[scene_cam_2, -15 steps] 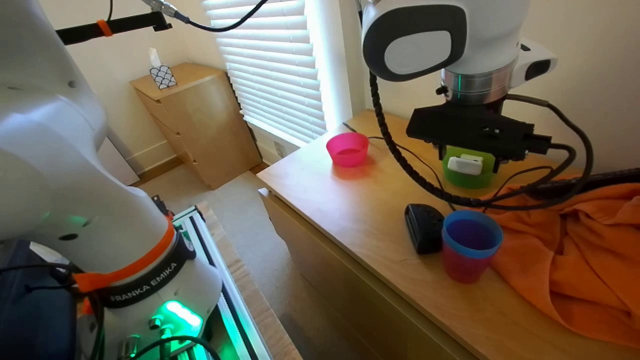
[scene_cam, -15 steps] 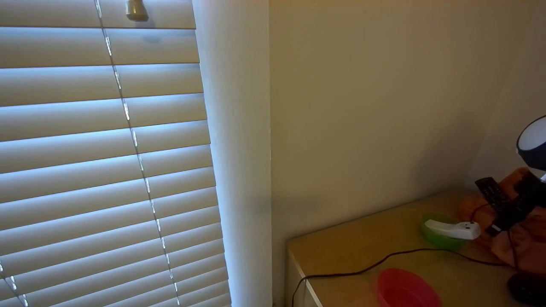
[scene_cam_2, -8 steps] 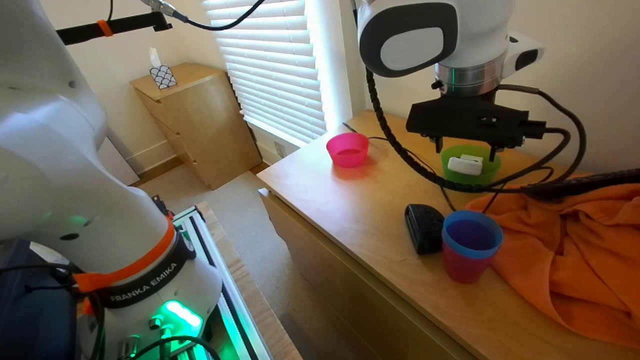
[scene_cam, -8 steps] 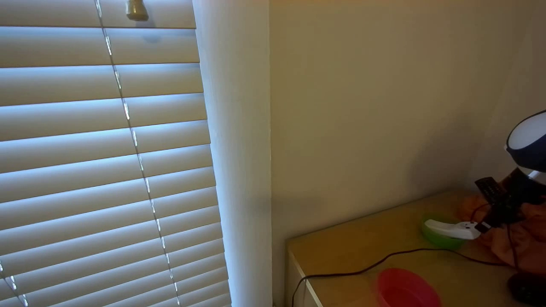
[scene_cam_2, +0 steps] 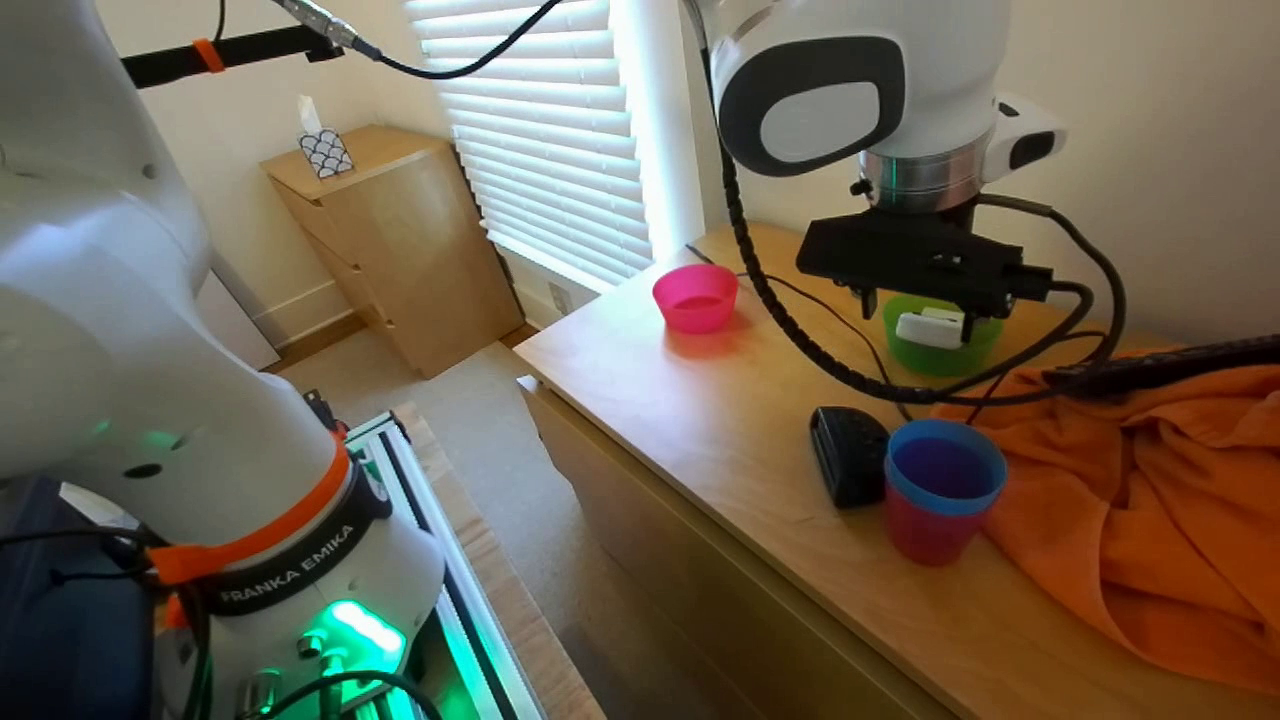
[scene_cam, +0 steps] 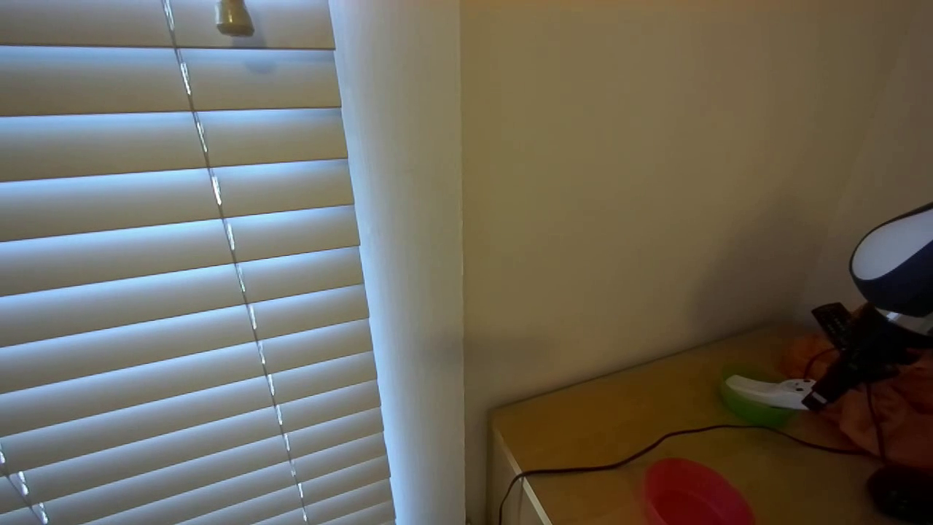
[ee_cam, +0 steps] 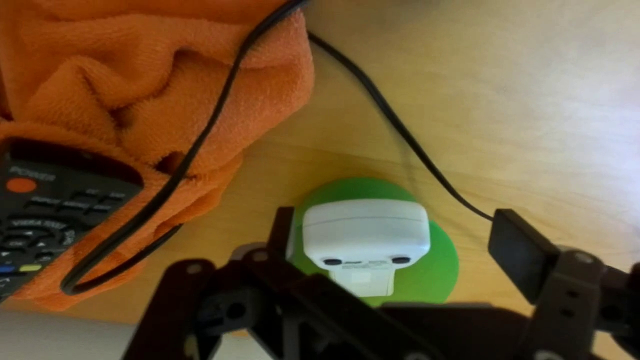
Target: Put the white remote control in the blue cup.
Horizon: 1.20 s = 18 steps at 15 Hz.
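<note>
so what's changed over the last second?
The gripper shifted toward the left edge in both exterior views, rising slightly, then dipping; it's open, nothing gripped or released. The white remote, green bowl, pink bowl and blue cup stayed put.

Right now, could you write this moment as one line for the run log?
gripper: open | white remote control: ungrasped, in green bowl, one end jutting out | blue cup: upright | placing: not done
</note>
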Motion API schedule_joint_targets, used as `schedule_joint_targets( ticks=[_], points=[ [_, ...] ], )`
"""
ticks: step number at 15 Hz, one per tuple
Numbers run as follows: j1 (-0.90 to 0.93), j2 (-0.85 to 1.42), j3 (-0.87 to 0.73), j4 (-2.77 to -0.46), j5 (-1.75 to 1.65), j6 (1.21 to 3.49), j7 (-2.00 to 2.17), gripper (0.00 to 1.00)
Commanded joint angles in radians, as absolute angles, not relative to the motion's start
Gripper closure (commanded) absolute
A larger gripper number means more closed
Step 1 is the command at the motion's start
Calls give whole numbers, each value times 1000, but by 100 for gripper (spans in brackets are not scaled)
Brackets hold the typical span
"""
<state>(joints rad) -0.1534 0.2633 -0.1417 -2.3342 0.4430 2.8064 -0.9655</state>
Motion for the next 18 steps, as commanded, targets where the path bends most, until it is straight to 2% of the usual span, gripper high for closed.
schedule_joint_targets(
  ticks=[1, 3, 4, 7, 8, 14, 15, 16, 17, 18],
  points=[
    [-112, 306, -188, -2322, 375, 2849, -860, 10],
    [-97, 323, -206, -2316, 346, 2866, -814, 13],
    [-91, 329, -212, -2313, 336, 2868, -799, 32],
    [-96, 338, -200, -2303, 343, 2866, -804, 45],
    [-95, 336, -198, -2302, 345, 2866, -808, 56],
    [-90, 238, -215, -2356, 312, 2892, -849, 99],
    [-80, 229, -231, -2361, 274, 2870, -850, 60],
    [-88, 215, -225, -2366, 253, 2850, -883, 64],
    [-119, 199, -193, -2373, 268, 2849, -960, 63],
    [-146, 188, -165, -2372, 294, 2851, -1042, 57]
  ],
)
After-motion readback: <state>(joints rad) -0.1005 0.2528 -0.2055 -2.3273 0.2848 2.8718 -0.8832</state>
